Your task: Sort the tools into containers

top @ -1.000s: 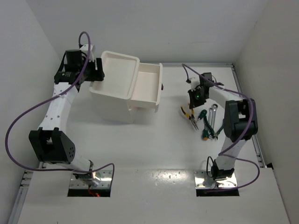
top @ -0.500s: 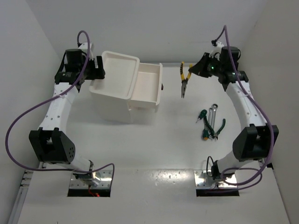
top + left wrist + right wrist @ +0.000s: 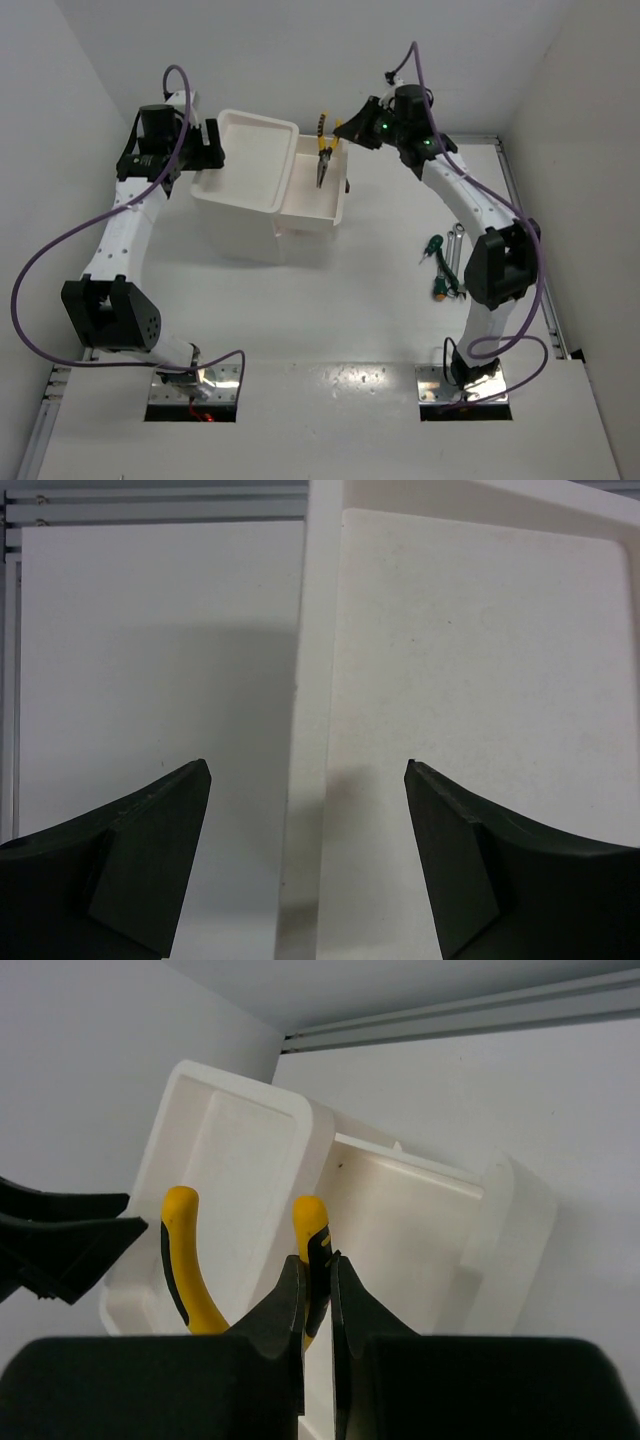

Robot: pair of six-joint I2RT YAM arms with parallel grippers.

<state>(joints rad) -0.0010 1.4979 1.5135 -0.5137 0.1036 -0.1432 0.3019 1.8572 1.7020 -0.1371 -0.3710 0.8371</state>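
Your top camera looks down from high behind the near edge, far enough to hold the whole table (image 3: 330, 320). Both wrist cameras sit close behind their fingers (image 3: 140, 860): left stares at the rim of the drawer unit (image 3: 310, 680), right looks past the yellow-handled pliers (image 3: 188, 1260); all three share that unit.

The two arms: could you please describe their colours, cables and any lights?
The left arm and right arm both have white links, black joints and a purple cable trailing along each. The left gripper and right gripper have black, wedge-shaped fingers. Small green lights glow near the right wrist.
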